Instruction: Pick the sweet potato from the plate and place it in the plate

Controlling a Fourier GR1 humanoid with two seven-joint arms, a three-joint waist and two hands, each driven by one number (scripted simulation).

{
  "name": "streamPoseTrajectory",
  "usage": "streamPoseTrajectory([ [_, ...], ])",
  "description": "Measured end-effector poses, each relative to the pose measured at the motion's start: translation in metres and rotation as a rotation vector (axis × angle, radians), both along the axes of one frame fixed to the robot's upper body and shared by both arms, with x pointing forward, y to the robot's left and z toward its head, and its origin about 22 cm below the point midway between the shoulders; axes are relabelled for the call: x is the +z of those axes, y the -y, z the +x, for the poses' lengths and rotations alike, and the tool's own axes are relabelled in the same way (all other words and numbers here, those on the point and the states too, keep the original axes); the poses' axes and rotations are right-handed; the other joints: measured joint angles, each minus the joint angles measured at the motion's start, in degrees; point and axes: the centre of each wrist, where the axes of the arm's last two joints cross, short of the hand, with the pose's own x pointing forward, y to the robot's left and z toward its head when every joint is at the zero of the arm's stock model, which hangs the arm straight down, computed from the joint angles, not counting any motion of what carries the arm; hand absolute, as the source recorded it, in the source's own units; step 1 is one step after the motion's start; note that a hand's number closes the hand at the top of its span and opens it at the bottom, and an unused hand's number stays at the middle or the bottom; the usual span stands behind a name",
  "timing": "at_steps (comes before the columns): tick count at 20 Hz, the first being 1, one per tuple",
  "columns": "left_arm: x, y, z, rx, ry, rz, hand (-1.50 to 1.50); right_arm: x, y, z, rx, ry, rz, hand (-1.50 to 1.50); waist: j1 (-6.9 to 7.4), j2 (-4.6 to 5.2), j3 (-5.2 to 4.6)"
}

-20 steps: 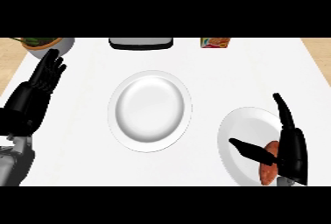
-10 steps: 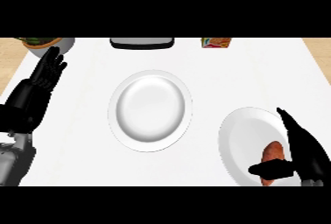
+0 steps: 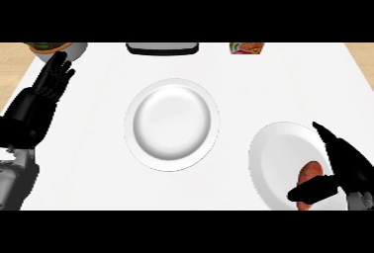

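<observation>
Fingers of the right hand (image 3: 349, 170) have stayed around the sweet potato (image 3: 309, 171) over the last second: a second ago the thumb lay across its middle at 4 o'clock (image 3: 276, 150), and now the thumb crosses under the tuber while the long fingers run along its right side. That reads as the grasp being adjusted, so the pick seems nearly made and the lift is likely next, though the potato looks to rest on the plate and has not moved from it. The left hand (image 3: 45, 90) has not shifted; it rests at 9 o'clock near the counter's edge, fingers straight and released, holding nothing.

The head view, the only one, shows a smooth white counter (image 3: 241, 79). The sweet potato is a small reddish-brown lump, rounded and matte, partly hidden by the black thumb. Both plates are glossy white ovals with a shallow rim; the centre plate (image 3: 172, 123), well apart from the other, holds nothing and is presumably the target. Along 12 o'clock sit a dark tray-like object (image 3: 162, 47), a small colourful carton (image 3: 247, 48) and, at 11 o'clock, a bowl (image 3: 57, 48) whose contents cannot be made out.
</observation>
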Motion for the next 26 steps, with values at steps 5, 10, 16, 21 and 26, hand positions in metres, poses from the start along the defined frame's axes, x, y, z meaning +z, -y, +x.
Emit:
streamPoseTrajectory([
  [5, -0.004, 0.002, -0.003, -0.002, 0.006, -0.007, 0.00, -0.014, 0.005, 0.003, -0.024, -0.067, -0.056, -1.50, -0.04, -0.02, 0.03],
  [10, -0.003, 0.004, -0.002, -0.001, 0.003, -0.005, 0.00, -0.032, 0.012, -0.003, -0.046, -0.136, -0.077, -1.50, -0.24, -0.03, 0.07],
  [16, -0.003, 0.004, 0.001, -0.003, 0.001, -0.011, 0.00, -0.052, 0.015, -0.005, -0.063, -0.191, -0.069, -1.50, -0.32, -0.01, 0.08],
  [21, 0.002, 0.006, 0.000, -0.005, 0.003, -0.003, 0.00, -0.075, 0.019, -0.003, -0.077, -0.246, -0.053, -1.50, -0.22, -0.02, 0.10],
  [26, -0.005, 0.015, -0.003, -0.002, 0.006, -0.004, 0.00, -0.092, 0.023, -0.001, -0.098, -0.294, -0.067, -1.50, -0.18, -0.01, 0.11],
])
